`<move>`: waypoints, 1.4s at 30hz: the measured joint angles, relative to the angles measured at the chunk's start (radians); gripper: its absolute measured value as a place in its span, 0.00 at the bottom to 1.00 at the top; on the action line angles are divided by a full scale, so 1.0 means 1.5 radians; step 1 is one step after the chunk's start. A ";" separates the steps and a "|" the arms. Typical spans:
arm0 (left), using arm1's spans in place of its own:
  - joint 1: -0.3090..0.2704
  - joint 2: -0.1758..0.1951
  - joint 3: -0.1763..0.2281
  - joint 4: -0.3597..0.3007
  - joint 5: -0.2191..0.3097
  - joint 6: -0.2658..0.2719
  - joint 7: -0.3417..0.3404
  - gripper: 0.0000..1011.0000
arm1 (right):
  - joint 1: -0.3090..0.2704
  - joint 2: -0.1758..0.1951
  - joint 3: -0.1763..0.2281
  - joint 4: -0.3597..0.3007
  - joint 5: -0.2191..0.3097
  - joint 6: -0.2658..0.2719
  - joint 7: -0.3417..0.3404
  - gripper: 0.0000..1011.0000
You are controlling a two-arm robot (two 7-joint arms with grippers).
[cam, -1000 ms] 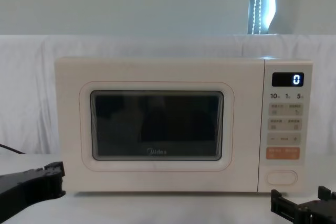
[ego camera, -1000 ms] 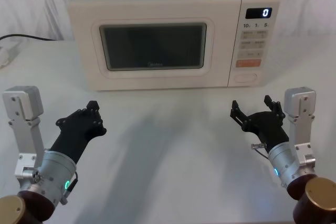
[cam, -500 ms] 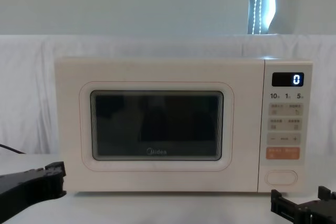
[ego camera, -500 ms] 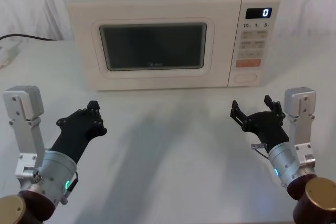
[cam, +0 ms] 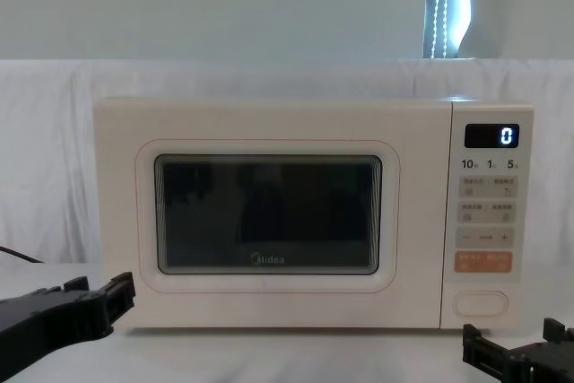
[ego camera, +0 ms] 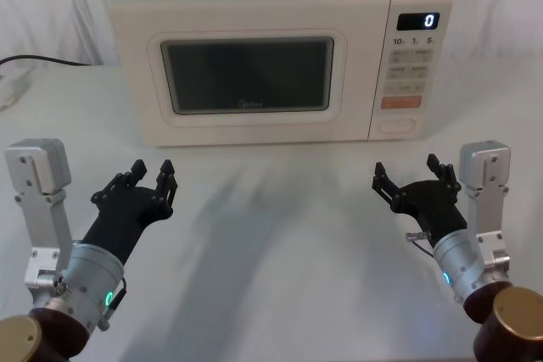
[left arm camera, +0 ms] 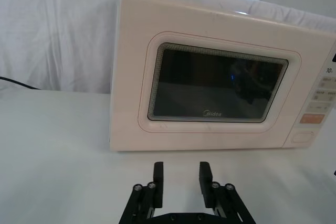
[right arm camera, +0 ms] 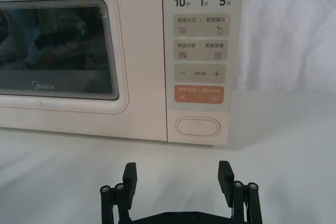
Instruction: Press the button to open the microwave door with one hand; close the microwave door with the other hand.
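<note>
From the head view, the microwave [ego camera: 280, 61] sits at the back of the white table [ego camera: 280, 252], its front facing the robot. The microwave door [ego camera: 246, 74] is shut flush with the body, and the display at the upper right of the panel reads "0". The button [ego camera: 398, 125] is the pale pill-shaped key at the bottom of the control panel, just under the orange key [ego camera: 400, 102]. The left gripper [ego camera: 146, 177] hovers above the table well in front of the door's left part, fingers parted with a small gap and holding nothing. The right gripper [ego camera: 410, 177] hovers in front of the panel side, well short of it, fingers spread wide and empty.

In the left wrist view, the left gripper [left arm camera: 181, 175] points at the lower edge of the microwave door [left arm camera: 218, 90]; its two fingers [left arm camera: 158, 174] stand a little apart with bare table between them.

In the right wrist view, the right gripper [right arm camera: 177, 174] is lined up below the button [right arm camera: 197, 127], not touching it. Its fingers [right arm camera: 129, 174] are wide apart and grip nothing. The orange key [right arm camera: 198, 94] lies directly above the button.

In the chest view, the microwave door [cam: 269, 217] is closed, the button [cam: 481, 303] sits at the panel's lower right, the left gripper [cam: 112, 293] comes in low on the left and the right gripper [cam: 511, 347] low on the right.
</note>
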State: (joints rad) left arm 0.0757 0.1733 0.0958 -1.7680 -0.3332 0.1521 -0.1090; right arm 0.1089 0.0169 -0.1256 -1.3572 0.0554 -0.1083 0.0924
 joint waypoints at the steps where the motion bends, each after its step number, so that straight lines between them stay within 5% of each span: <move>1: 0.000 0.000 0.000 0.000 0.000 0.000 0.000 0.42 | 0.000 0.000 0.000 0.000 0.000 0.000 0.000 0.99; 20: 0.000 0.000 0.000 0.000 0.000 0.000 0.000 0.98 | 0.000 0.000 0.000 0.000 0.000 0.000 0.000 0.99; 42: 0.000 0.000 0.000 0.000 0.000 0.000 0.000 0.99 | 0.000 0.000 0.000 0.000 0.000 0.000 0.000 0.99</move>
State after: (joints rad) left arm 0.0758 0.1733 0.0958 -1.7680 -0.3333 0.1521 -0.1089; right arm 0.1089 0.0169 -0.1256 -1.3572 0.0554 -0.1082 0.0923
